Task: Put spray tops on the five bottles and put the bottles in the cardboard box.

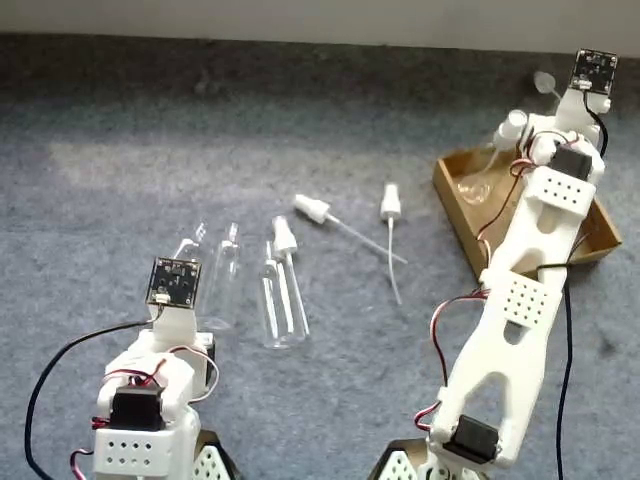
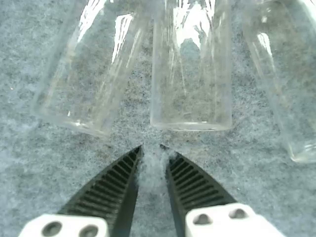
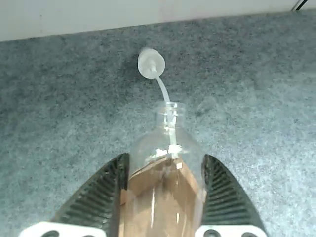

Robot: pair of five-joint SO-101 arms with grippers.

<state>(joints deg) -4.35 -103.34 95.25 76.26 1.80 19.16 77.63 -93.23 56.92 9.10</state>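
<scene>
My right gripper [image 3: 165, 197] is shut on a clear bottle [image 3: 165, 163] over the far corner of the cardboard box [image 1: 590, 235]. A spray top [image 3: 150, 62] hangs outside the bottle's neck, with only its tube reaching inside. In the high view this gripper [image 1: 522, 145] and bottle [image 1: 480, 180] are at the upper right. My left gripper [image 2: 150, 150] rests on the carpet, open by a narrow gap with nothing in it, just short of three bottle bases [image 2: 191, 74]. Near them lies a bottle [image 1: 282, 300] with a spray top [image 1: 283, 234] at its neck.
Two loose spray tops [image 1: 312, 208] [image 1: 390, 205] with long tubes lie on the grey carpet between the bottles and the box. The carpet's far edge meets a pale wall [image 3: 98, 15]. Open carpet lies at the far left.
</scene>
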